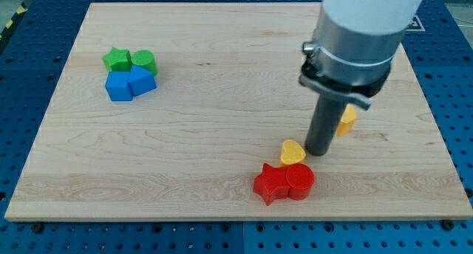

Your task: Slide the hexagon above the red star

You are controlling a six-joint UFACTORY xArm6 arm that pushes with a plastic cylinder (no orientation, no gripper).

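Wooden desk [222, 77] on blue pegboard. My tip [319, 152], a plain rod tool with nothing to clench or release, stands just right of a yellow heart [293, 151] lying directly above the red star [270, 184] and red cylinder [300, 181]. The task's thing, a yellow block [346, 119], is half hidden behind the rod, its hexagon shape unconfirmed. It sits upper right of the star: slide apparently unfinished. Green and blue blocks [130, 73] cluster far left.
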